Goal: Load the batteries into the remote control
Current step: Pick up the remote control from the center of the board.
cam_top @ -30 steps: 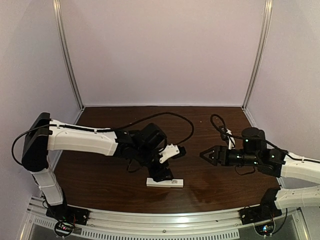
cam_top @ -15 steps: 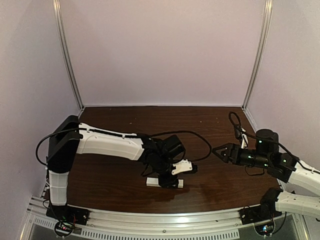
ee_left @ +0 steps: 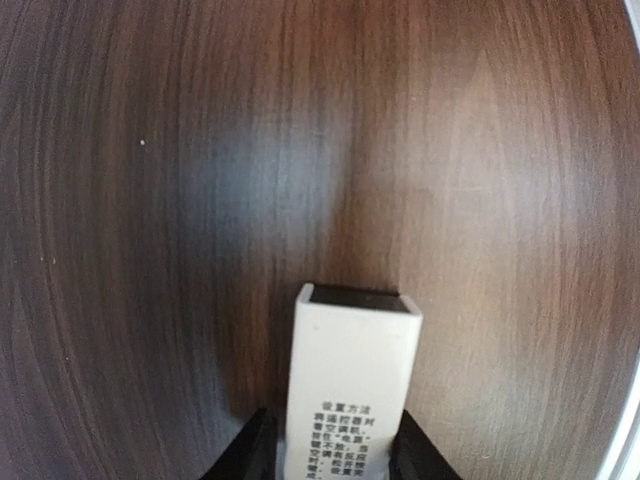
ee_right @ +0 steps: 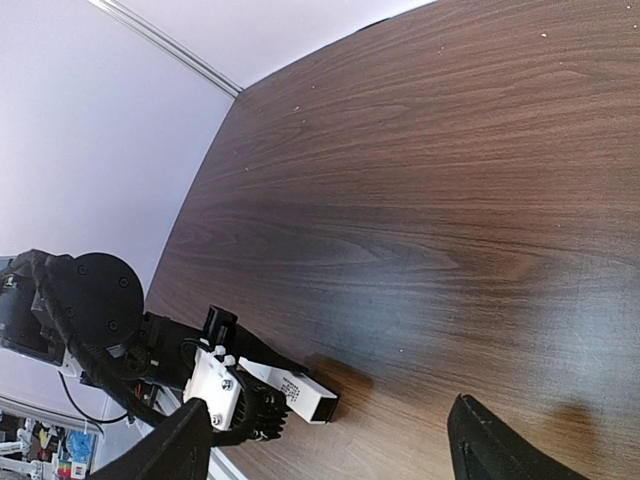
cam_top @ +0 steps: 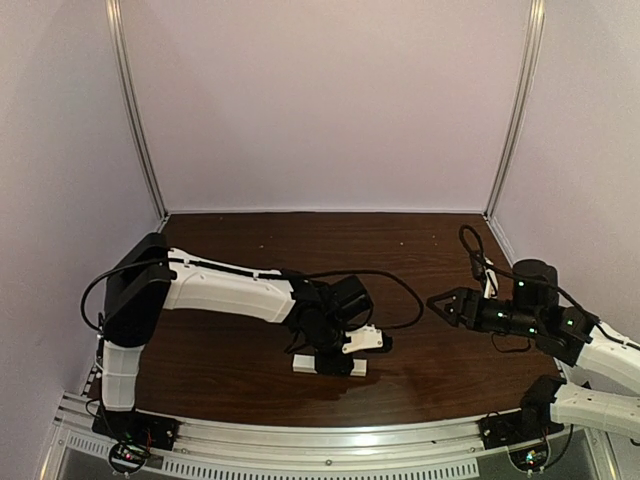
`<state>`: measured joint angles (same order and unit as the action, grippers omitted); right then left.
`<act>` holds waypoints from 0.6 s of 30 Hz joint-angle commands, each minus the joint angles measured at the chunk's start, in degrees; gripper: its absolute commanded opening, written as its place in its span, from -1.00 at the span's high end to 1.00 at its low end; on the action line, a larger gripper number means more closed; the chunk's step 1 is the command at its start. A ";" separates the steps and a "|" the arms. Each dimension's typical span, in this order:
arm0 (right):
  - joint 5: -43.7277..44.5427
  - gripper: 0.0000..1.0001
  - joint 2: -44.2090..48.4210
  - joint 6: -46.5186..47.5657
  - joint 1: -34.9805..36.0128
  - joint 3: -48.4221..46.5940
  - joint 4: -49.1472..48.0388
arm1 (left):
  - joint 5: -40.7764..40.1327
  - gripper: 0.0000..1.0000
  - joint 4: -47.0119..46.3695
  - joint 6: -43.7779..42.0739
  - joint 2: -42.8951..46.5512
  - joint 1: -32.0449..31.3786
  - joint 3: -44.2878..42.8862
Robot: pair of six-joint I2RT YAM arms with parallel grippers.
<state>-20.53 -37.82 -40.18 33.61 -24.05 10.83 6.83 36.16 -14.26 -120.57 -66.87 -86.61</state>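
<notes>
The remote control (cam_top: pixel 303 364) is a slim white bar lying flat on the dark wood table near the front edge. It shows lengthwise in the left wrist view, remote control (ee_left: pixel 350 370), with printed text and a dark open end pointing away. My left gripper (cam_top: pixel 335 362) is down over it, and its black fingers (ee_left: pixel 252 452) press against the two long sides, so it is shut on the bar. My right gripper (cam_top: pixel 440 306) hovers open and empty to the right, well apart from the remote control (ee_right: pixel 318 396). The batteries are out of view.
The table (cam_top: pixel 420 250) is bare dark wood, walled by pale panels at the back and sides. An aluminium rail (cam_top: pixel 330 440) runs along the near edge, close to the remote. The left arm's cable (cam_top: pixel 400 290) loops over the middle.
My left arm swung right and came down over the remote, and its jaws narrowed onto the bar's sides. My right arm drew back to the right, still open.
</notes>
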 commanded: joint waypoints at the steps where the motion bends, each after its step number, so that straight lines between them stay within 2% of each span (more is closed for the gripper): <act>1: -0.34 -0.64 0.24 1.22 -0.56 0.62 0.24 | -1.42 0.32 0.25 -1.64 -1.45 -0.36 -0.74; 5: -0.44 -0.64 0.49 2.04 -0.80 0.54 0.57 | -0.17 0.52 -0.08 -1.56 -1.33 -0.27 -1.39; 10: -1.43 -0.64 0.49 2.56 -1.00 0.89 -0.16 | 1.50 0.65 -0.12 -1.19 -0.83 0.21 -2.21; 15: -2.34 -0.64 0.50 3.21 -1.00 1.54 -1.83 | 8.51 0.70 -1.29 0.32 3.81 2.76 -2.62; 18: -5.84 -0.59 -0.45 4.34 -1.00 1.13 -4.59 | 14.28 0.70 -3.47 1.78 8.00 5.17 -1.98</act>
<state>-22.39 -37.85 -37.78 32.99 -23.20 10.26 12.53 36.07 -14.44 -119.81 -64.99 -87.48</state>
